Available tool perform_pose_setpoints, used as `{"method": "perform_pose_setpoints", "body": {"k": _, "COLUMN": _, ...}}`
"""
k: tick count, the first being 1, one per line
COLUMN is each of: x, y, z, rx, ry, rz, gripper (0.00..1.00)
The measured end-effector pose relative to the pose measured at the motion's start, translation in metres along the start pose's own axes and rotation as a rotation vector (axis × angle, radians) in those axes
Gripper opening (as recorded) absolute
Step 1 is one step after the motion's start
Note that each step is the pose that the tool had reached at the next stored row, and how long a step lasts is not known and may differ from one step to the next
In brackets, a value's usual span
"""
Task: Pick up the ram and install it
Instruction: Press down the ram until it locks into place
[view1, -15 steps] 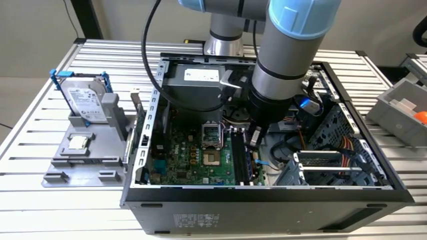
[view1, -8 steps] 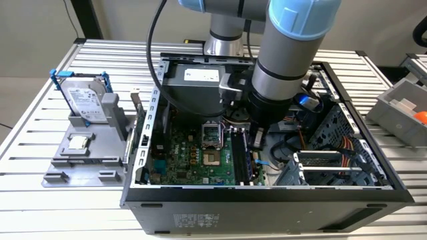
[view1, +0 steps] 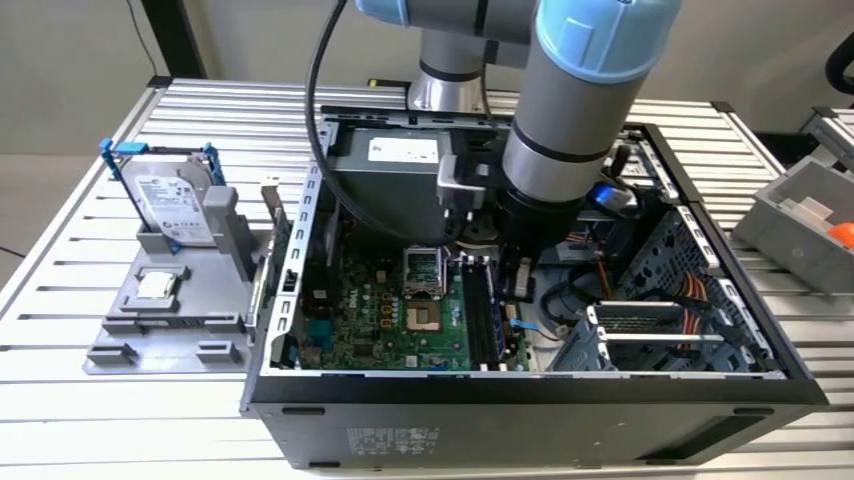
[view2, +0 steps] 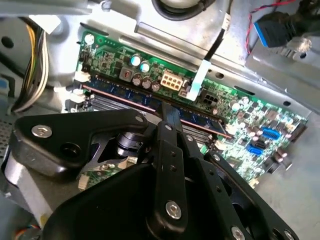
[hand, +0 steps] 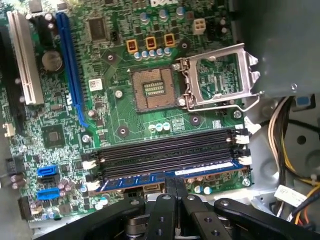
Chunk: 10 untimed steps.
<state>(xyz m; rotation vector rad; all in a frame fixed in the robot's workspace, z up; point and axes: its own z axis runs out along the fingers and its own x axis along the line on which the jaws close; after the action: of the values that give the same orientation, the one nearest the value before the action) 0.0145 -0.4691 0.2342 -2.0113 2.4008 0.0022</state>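
Observation:
The ram (hand: 205, 171) is a long bluish stick with a white label, standing edge-down in the outermost of the black memory slots (hand: 165, 152) on the green motherboard (hand: 115, 115). In the second wrist view the ram (view2: 125, 96) runs across the board under the fingertips. My gripper (hand: 175, 183) is shut on the ram at about mid-length, its black fingers (view2: 169, 120) close together over the stick's upper edge. In the exterior view the gripper (view1: 515, 282) reaches down inside the open computer case (view1: 534, 395), over the memory slots (view1: 487, 315).
The processor socket (hand: 154, 89) stands open with its metal frame (hand: 220, 75) flipped up. Cable bundles (hand: 287, 145) lie beside the slots. Outside the case, on the exterior view's left, a grey holder (view1: 147, 335) carries a hard drive (view1: 174, 205) and a square chip (view1: 156, 287).

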Motion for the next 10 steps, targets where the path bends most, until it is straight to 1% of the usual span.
{"method": "perform_pose_setpoints", "body": {"k": 4, "x": 0.0001, "y": 0.0007, "z": 0.0012, "rx": -0.0002, "ry": -0.0001, "rz": -0.034, "gripper": 0.0}}
{"method": "perform_pose_setpoints", "body": {"k": 10, "x": 0.0002, "y": 0.0012, "z": 0.0018, "rx": -0.0008, "ry": 0.0, "rz": -0.106, "gripper": 0.0}}
